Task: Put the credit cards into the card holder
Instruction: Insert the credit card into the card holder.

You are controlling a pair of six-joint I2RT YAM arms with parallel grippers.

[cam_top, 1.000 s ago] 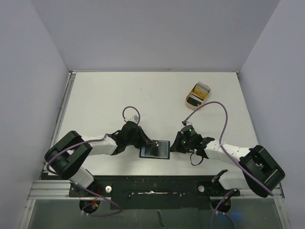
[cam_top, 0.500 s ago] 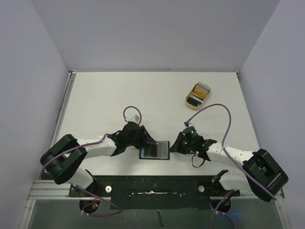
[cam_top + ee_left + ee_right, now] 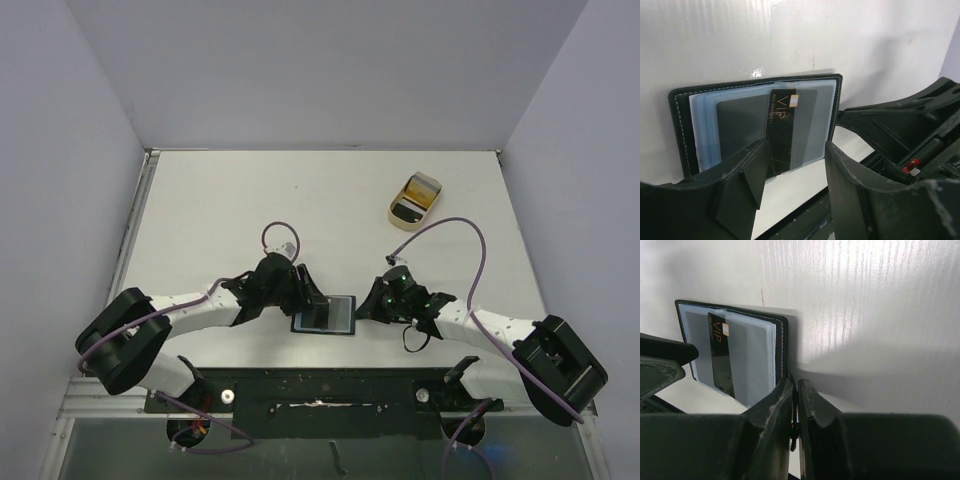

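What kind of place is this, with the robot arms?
Probably a robot lab test booth: a white table boxed in by plain walls, and two robot arms bolted to a metal rail, working over a card holder.

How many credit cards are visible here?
3: a black VIP card sticking out of the card holder; a tan-gold card and apparently a dark card in the beige tray. Others may hide in sleeves.

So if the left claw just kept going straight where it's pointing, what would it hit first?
Most likely the black VIP card, which sticks out of the card holder and lies between the open jaws of the left gripper. Depth is unclear, so it may scrape the table first.
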